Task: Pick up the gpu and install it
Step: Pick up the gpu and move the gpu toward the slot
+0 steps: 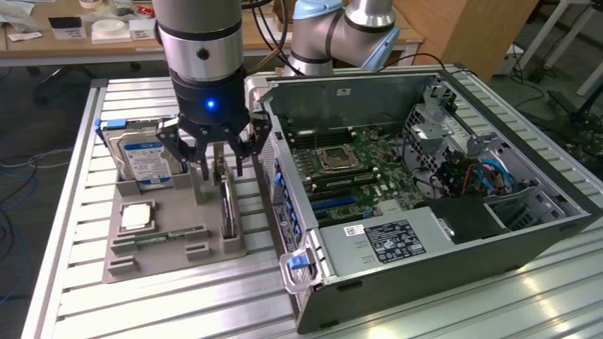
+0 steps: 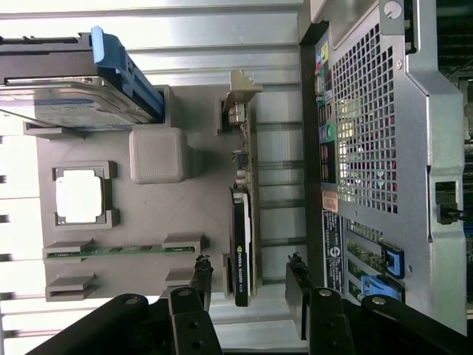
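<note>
Tool (image 1: 222, 174): open, jaws either side of thin flat black expansion card (image 2: 241, 248), upright on edge in grey plastic tray (image 2: 148, 237).

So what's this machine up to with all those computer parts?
A robot arm's gripper hangs open over a grey tray of computer parts. It is right above the gpu, a thin black card standing on edge in its slot. The open jaws sit either side of the card without gripping it, so it has not been lifted yet. Beside the tray lies an open computer case with its motherboard exposed.
</note>
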